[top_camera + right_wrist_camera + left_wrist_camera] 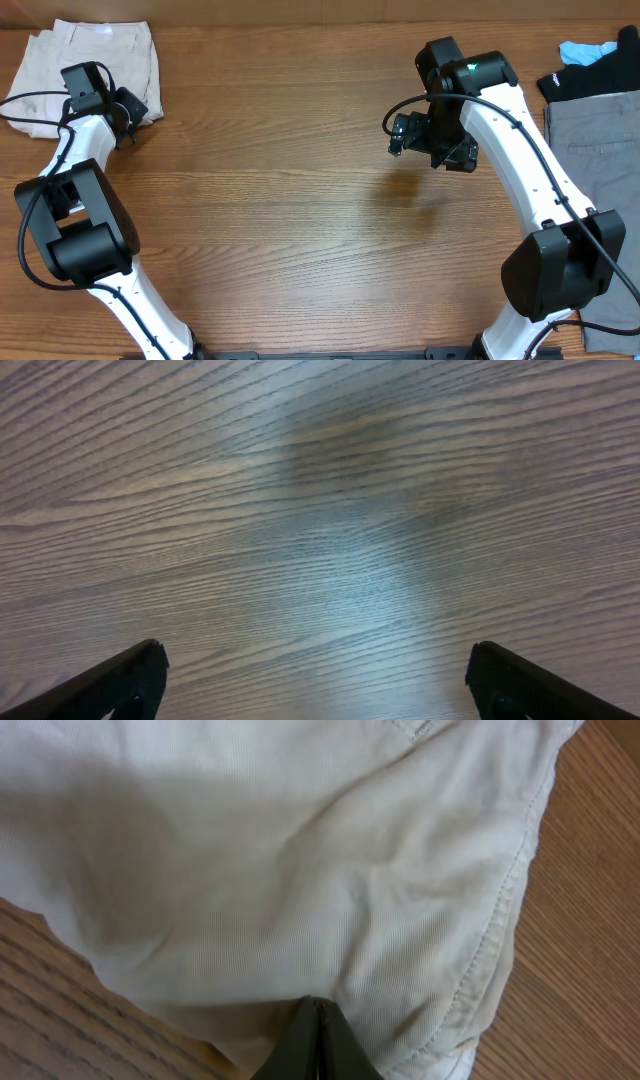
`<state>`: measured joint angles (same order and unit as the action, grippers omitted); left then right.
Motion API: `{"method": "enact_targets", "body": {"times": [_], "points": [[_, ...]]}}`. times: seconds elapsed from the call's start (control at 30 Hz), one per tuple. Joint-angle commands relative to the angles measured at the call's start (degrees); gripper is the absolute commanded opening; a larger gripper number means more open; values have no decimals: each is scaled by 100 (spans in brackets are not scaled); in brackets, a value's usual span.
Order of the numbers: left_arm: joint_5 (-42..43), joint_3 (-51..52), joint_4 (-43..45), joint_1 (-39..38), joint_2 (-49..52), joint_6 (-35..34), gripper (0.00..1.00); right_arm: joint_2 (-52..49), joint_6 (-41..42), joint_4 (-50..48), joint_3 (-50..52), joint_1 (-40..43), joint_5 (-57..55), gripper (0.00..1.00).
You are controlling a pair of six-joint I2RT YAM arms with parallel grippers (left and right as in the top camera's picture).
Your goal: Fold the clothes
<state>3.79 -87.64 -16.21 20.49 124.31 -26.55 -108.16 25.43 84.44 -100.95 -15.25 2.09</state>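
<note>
So, starting on the left: the beige shorts [95,50] sit in the far left corner of the wooden table [300,240], gathered into a compact, roughly squared stack. We reckon this piece is pretty much folded. The left gripper [128,108] is right at the stack's near right corner. Mid-table is bare wood, and the right gripper [400,135] hangs over it, well apart from any cloth. Along the right edge lies a grey garment [595,180] spread flat, with a black garment [590,75] and a bit of blue cloth [585,48] behind it. If those count as clothes too, they're what's left.

The left wrist cam gives us what the overhead can't: the left fingers [300,1055] pressed together to a point over the shorts' stitched hem [490,950]. We can't tell whether any fabric is caught between them. The right wrist cam shows its fingers [120,680] spread wide, with nothing but wood grain between.
</note>
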Motion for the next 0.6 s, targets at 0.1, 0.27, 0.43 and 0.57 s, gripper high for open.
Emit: {"method": "enact_targets", "body": {"times": [0.1,0.27,0.43,0.57], "points": [[356,37,-50,-2,258,422,4,57,-35,-7,-63,4,-79,100],[682,37,-291,-7,258,433,4,57,-35,-7,-63,4,-79,100],[916,35,-614,-7,199,745,4,57,-35,20,-63,4,-79,100],[1163,35,-772,-7,-120,1034,4,57,-37,4,-63,4,-79,100]]}}
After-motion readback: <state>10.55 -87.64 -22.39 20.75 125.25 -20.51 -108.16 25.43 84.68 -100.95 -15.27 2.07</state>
